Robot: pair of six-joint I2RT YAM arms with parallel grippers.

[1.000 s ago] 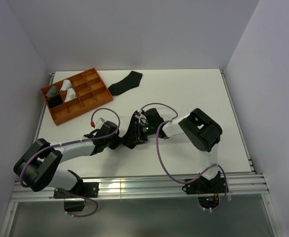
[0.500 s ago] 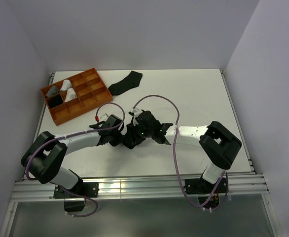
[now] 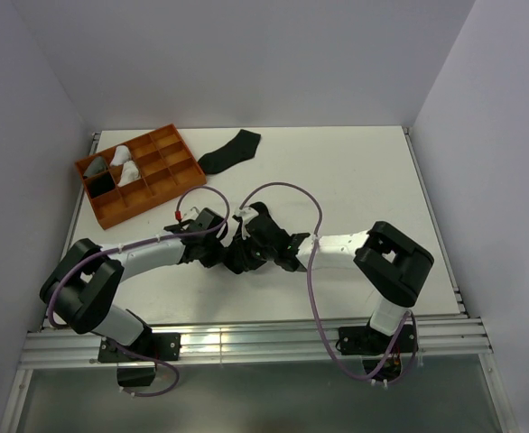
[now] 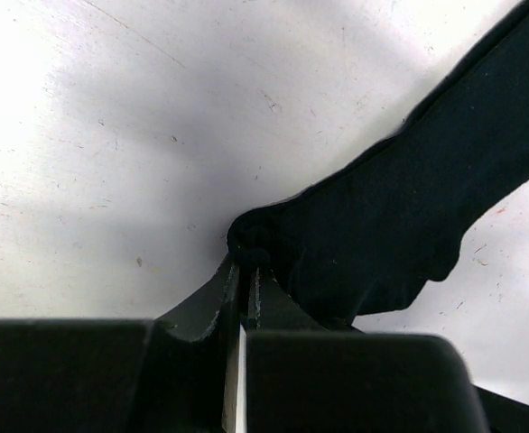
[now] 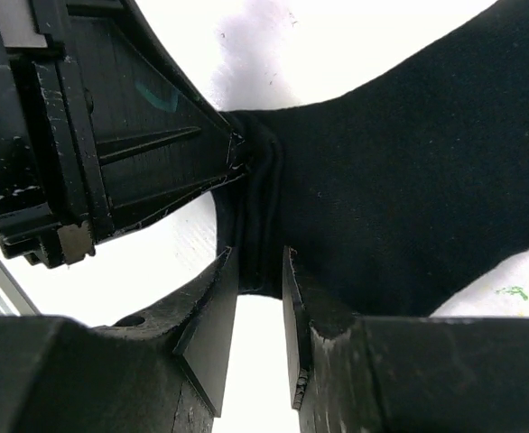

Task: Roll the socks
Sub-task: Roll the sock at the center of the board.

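A black sock (image 4: 400, 207) lies on the white table (image 3: 355, 180) between my two arms. In the left wrist view my left gripper (image 4: 246, 266) is shut on a bunched edge of it. In the right wrist view my right gripper (image 5: 260, 257) is partly open around a fold of the same sock (image 5: 400, 180), right beside the left gripper (image 5: 233, 155). From above, the left gripper (image 3: 221, 253) and the right gripper (image 3: 245, 250) meet at the table's middle and hide most of that sock. A second black sock (image 3: 230, 152) lies flat at the back.
An orange divided tray (image 3: 161, 171) stands at the back left, with white and grey rolled socks (image 3: 120, 168) in its left compartments. The right arm's elbow (image 3: 393, 260) juts out over the table's right half. Side walls close in the table.
The right arm has stretched out, its elbow swinging right and nearer. Its jaws stayed partly open. The left gripper stayed shut.
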